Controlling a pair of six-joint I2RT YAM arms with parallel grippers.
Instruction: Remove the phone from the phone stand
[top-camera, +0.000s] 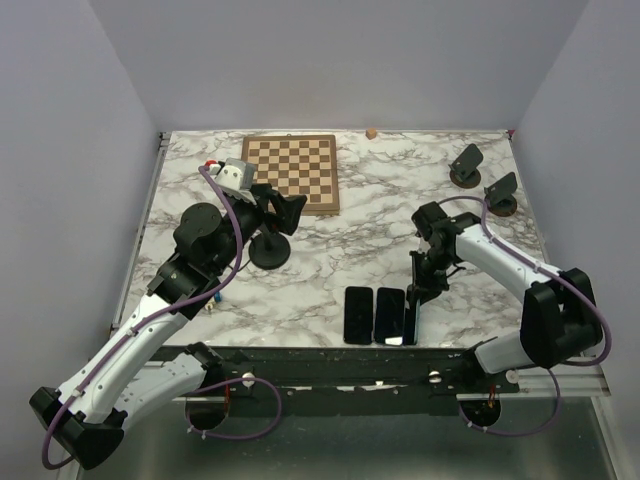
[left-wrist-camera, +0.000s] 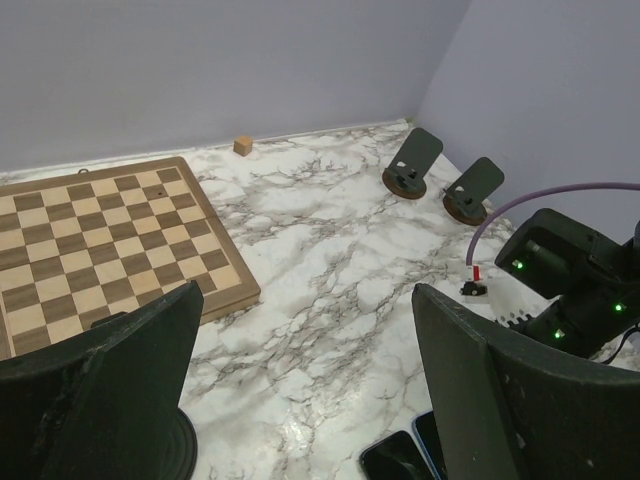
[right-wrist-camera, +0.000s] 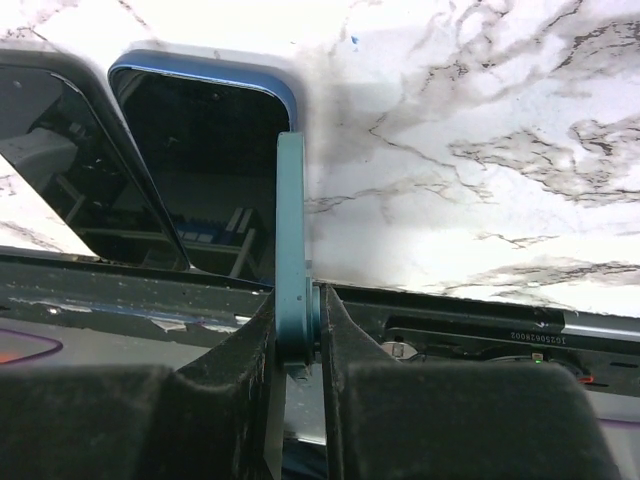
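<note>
Right wrist view: the right gripper (right-wrist-camera: 298, 330) is closed tight on a phone (right-wrist-camera: 290, 230), its two padded fingers (right-wrist-camera: 240, 350) pressing the flat faces so that only the thin teal edge shows between them. The phone is turned on edge, and it is clear of every stand. Just past it a blue-rimmed phone (right-wrist-camera: 200, 160) lies flat and face up on the marble table (right-wrist-camera: 480, 100), with a dark phone (right-wrist-camera: 60, 150) flat beside that one. Whether the gripped phone's far end touches the table or the blue-rimmed phone cannot be told.

From the top camera the right gripper (top-camera: 425, 285) hangs near the table's front edge, the phone (top-camera: 410, 318) on edge just right of the two flat ones (top-camera: 389, 315) (top-camera: 358, 314).

The left gripper (top-camera: 285, 212) has its jaws spread wide and holds nothing; in its own wrist view the fingers (left-wrist-camera: 470, 380) frame bare marble. A black phone stand (top-camera: 270, 250) sits on its round base just below it. A chessboard (top-camera: 292, 172) lies just beyond, a small wooden cube (top-camera: 371, 132) at the far edge, and two more stands (top-camera: 466, 165) (top-camera: 501, 193) stand together in the far right corner.
</note>
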